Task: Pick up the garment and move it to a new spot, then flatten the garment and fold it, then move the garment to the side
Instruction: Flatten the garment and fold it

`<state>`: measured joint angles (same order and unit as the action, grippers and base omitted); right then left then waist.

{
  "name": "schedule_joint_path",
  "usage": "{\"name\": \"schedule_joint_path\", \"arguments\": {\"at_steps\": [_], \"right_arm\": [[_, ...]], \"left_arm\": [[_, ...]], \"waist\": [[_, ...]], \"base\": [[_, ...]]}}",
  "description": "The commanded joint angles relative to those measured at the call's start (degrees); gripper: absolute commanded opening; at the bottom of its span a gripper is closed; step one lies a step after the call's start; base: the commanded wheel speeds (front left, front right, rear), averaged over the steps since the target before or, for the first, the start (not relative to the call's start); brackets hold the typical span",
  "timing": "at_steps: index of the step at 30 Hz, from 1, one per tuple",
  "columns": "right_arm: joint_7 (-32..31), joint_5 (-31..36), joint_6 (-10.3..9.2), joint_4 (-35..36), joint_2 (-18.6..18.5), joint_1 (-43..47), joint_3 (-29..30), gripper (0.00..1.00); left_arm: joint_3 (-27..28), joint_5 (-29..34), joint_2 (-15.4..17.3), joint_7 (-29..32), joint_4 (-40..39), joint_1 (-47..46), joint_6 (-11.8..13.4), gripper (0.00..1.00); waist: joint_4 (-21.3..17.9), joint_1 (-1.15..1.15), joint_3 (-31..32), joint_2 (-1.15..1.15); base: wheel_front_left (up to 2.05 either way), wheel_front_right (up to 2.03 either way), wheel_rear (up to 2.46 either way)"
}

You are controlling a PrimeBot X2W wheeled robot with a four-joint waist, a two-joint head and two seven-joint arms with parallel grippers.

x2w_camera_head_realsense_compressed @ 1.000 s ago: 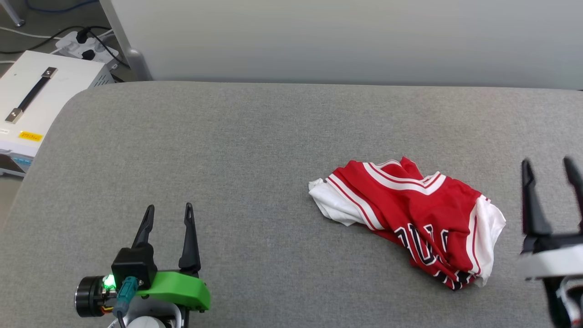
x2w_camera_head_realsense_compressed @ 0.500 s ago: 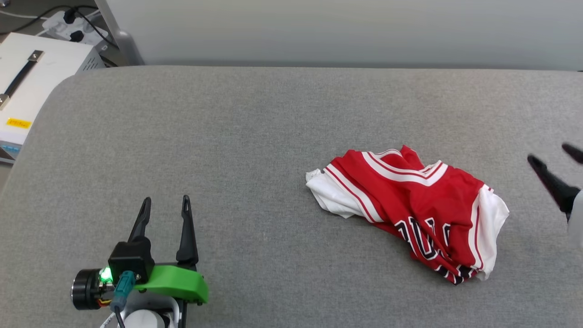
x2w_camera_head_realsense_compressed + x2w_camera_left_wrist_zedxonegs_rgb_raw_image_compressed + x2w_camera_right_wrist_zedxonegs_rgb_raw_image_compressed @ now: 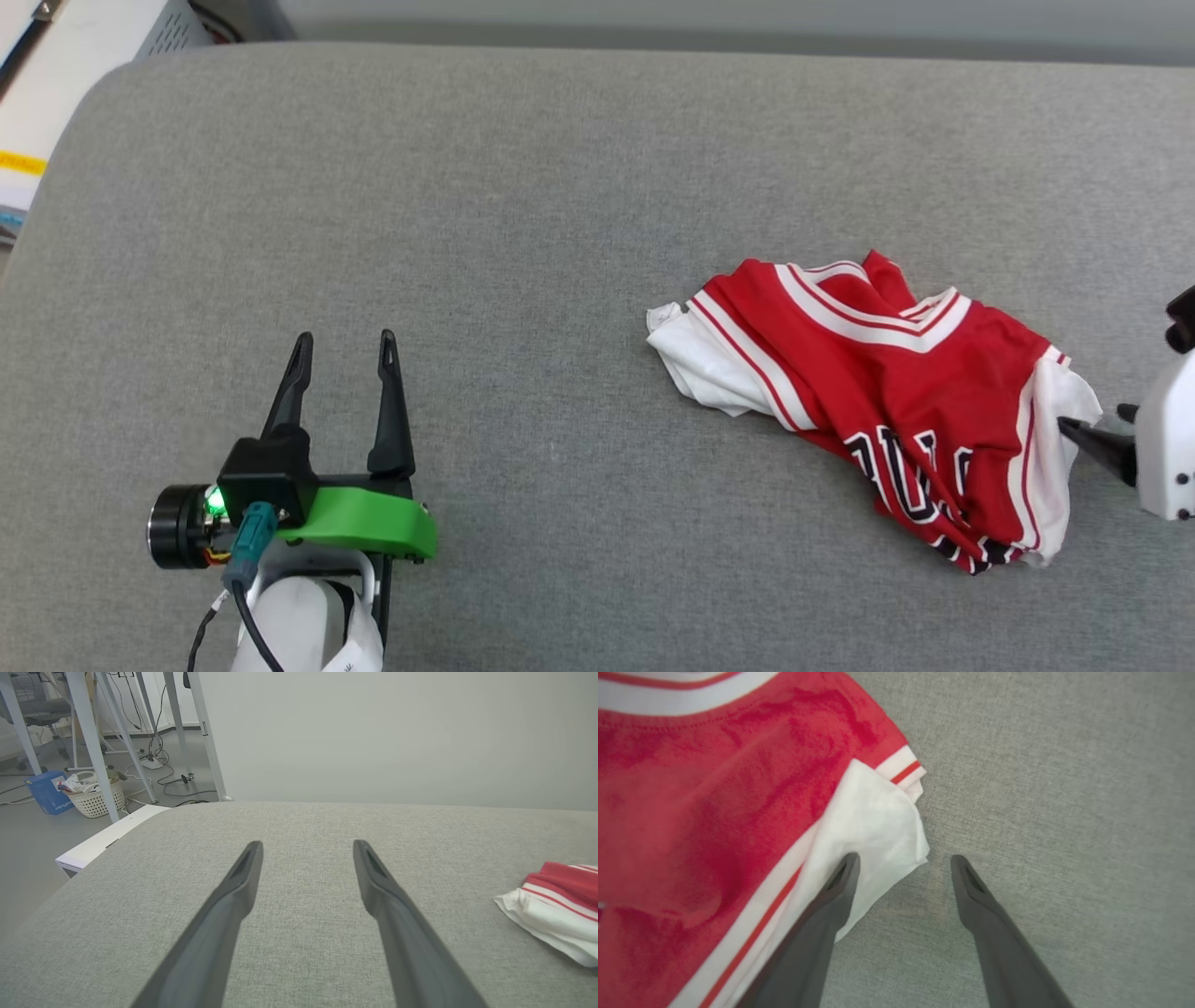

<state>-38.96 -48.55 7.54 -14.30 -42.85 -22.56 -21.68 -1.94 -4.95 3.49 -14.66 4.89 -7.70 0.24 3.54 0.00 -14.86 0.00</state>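
- Right gripper spread open, one finger over the garment's white sleeve edge.
- I see left gripper open toward the table's left edge, bare surface between it and the garment.

The head view looks steeply down on the grey table from well above, taking in the garment at right. The left wrist view sits low, facing along the table toward a pale wall, the garment's edge at its right margin. The right wrist view hangs close over that garment's white sleeve.
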Motion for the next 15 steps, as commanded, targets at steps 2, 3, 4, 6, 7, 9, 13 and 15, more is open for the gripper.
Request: {"name": "schedule_joint_path", "arguments": {"at_steps": [2,3,4,6,7,9,13,15], "right_arm": [[0.9,1.6,-0.05,-3.5,2.0,-1.0,-3.2,1.00],[1.0,1.7,-0.05,-4.3,2.4,-0.8,-4.2,1.00],[1.0,1.5,-0.05,-5.3,2.9,-0.4,-5.5,1.00],[2.1,1.0,-0.05,-6.4,3.4,-0.2,-7.4,1.00],[2.7,0.6,-0.05,-6.8,3.5,-0.1,-8.0,1.00],[8.2,-0.1,-0.05,-7.2,2.5,-1.0,-8.7,0.00],[14.5,-2.2,-0.05,-7.5,0.2,-1.5,-5.2,0.00],[16.7,-3.3,-0.05,-7.5,-1.6,-0.8,-2.9,0.00]], "left_arm": [[-0.3,0.8,-0.4,-0.3,0.0,-1.6,-0.2,1.00],[-0.2,0.8,-0.4,-0.3,0.0,-1.7,-0.1,1.00],[-0.2,0.8,-0.4,-0.3,0.1,-1.8,-0.1,1.00],[-0.1,0.8,-0.5,-0.3,0.3,-1.9,-0.1,1.00],[-0.1,0.9,-0.5,-0.3,0.4,-1.9,0.0,1.00],[0.3,1.0,-0.5,-0.3,1.0,-1.4,0.0,1.00],[0.5,1.2,-0.5,-0.3,1.2,-0.7,0.0,1.00],[0.6,1.2,-0.5,-0.3,1.2,-0.2,-0.1,1.00]], "waist": [[1.6,0.00,-2.8,0.00],[1.6,0.00,-2.9,0.00],[1.6,0.00,-3.0,0.00],[1.6,0.00,-2.9,0.00],[1.4,0.00,-2.6,0.00],[0.6,0.00,-0.9,0.00],[-0.3,0.00,1.1,0.00],[-0.7,0.00,1.9,0.00]], "base": [[0.00,0.00,0.00],[0.00,0.00,0.00],[0.00,0.00,0.00],[0.00,0.00,0.00],[0.00,0.00,0.00],[0.00,0.00,0.00],[0.00,0.00,0.00],[0.00,0.00,0.00]]}}
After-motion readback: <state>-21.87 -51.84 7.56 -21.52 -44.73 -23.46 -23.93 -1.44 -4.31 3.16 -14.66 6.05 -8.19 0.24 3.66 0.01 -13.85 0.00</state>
